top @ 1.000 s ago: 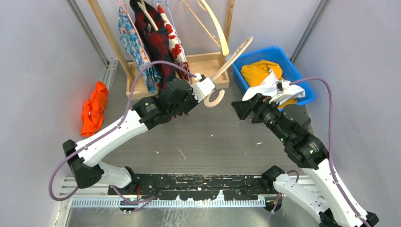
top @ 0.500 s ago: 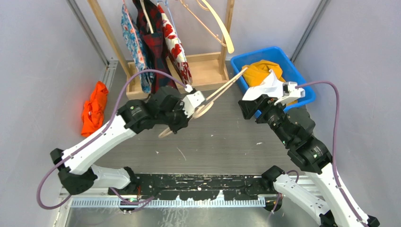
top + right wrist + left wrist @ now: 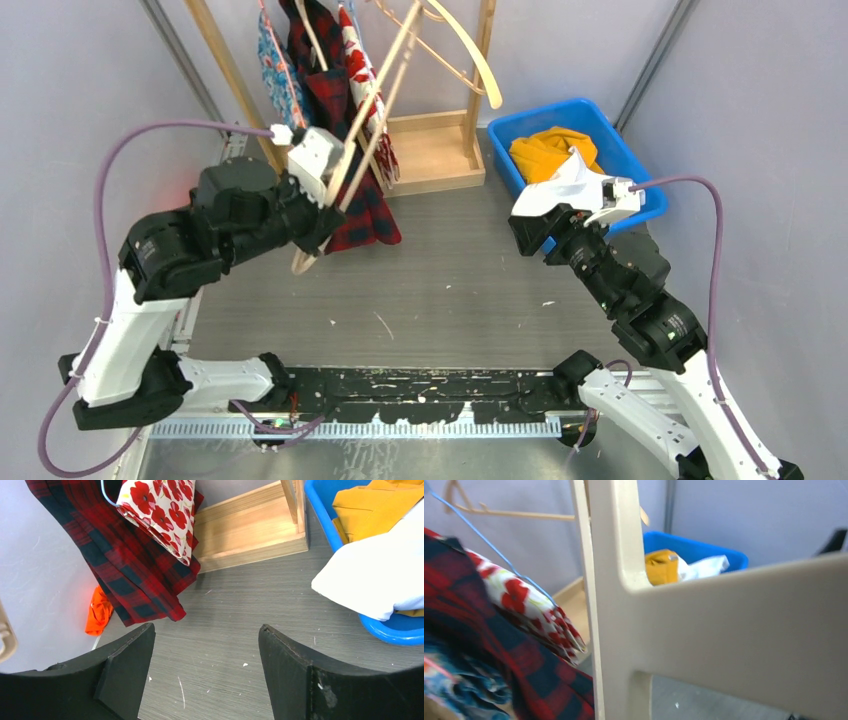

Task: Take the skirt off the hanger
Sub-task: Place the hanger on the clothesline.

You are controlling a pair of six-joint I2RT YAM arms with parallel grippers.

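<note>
Grey table (image 3: 450, 290) with pale walls (image 3: 80, 120) around it. The left gripper (image 3: 325, 200) is clamped on the bare wooden hanger (image 3: 375, 95), which points up toward the clothes rack (image 3: 440, 150). The white skirt (image 3: 370, 575) lies in the blue bin (image 3: 395, 632) on a yellow cloth (image 3: 370, 510), partly over the rim. The right gripper (image 3: 205, 635), spread wide and empty, hovers just beside the bin.

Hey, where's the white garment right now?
In the top view the white garment lies on the right, draped over the near edge of the blue bin, beside the yellow garment, just beyond the open right gripper.
</note>
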